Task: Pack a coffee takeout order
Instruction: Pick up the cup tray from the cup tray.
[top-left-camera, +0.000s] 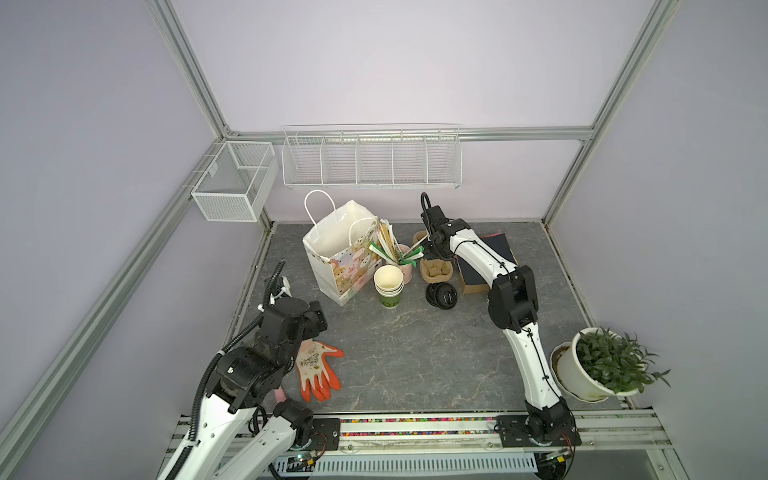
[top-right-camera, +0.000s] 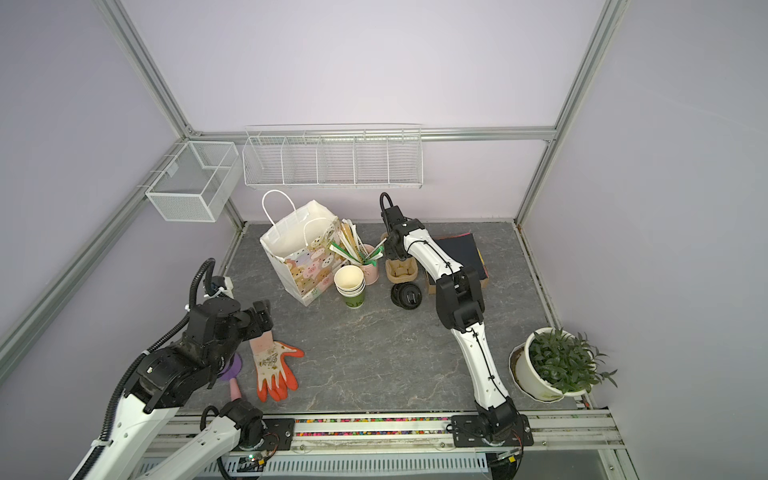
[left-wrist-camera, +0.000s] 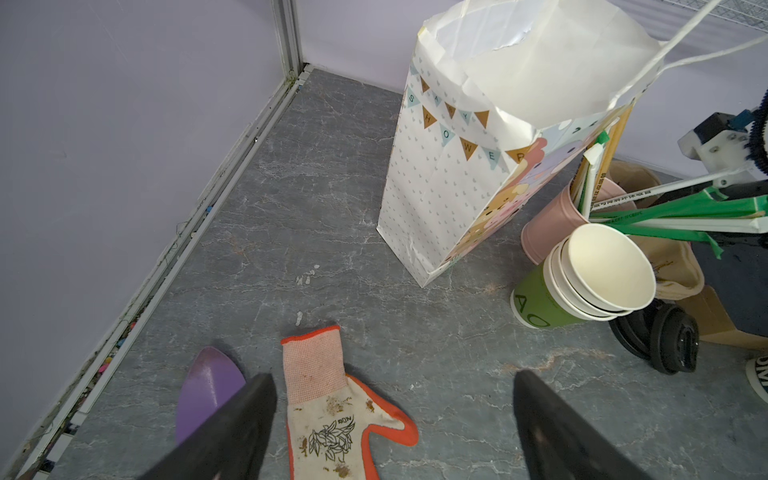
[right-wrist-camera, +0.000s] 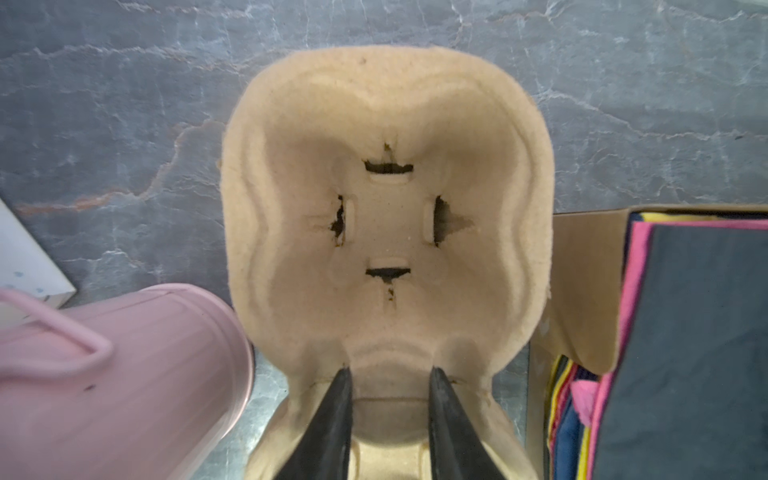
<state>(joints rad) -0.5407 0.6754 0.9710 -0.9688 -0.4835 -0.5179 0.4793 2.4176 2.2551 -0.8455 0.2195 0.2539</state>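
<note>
Brown moulded-pulp two-cup carrier (right-wrist-camera: 386, 104) stands on the grey marbled tabletop (top-left-camera: 415, 353), to the right of a white paper gift bag printed with cartoon animals (top-left-camera: 328, 266). The right claw (right-wrist-camera: 390, 370) is set over the carrier's middle. Its black fingers are fairly close together, one on each side of the raised wall between the two wells. Whether they pinch that wall cannot be told.

A pink cup (right-wrist-camera: 124, 374) holding paper-wrapped straws (top-left-camera: 390, 249) stands just beside the bag on its right. A stack of cream paper cups with a green cup at the bottom (top-left-camera: 388, 286) stands at the bag's front right corner. Black plastic lids (top-left-camera: 442, 296) lie right of the bag and nearer the robot.

Farther right of the bag is a brown cardboard box (top-left-camera: 473, 286) with a thin black paper sheet (top-left-camera: 496, 249) on top of the coloured sheets inside. A white paper cup with black lettering (left-wrist-camera: 758, 380) shows only at the edge of the left wrist view, right of the bag.

The left claw (left-wrist-camera: 392, 376) hangs wide open and empty, well apart from the bag on the robot's side. It is above a soiled white work glove with orange fingers (top-left-camera: 318, 368).
</note>
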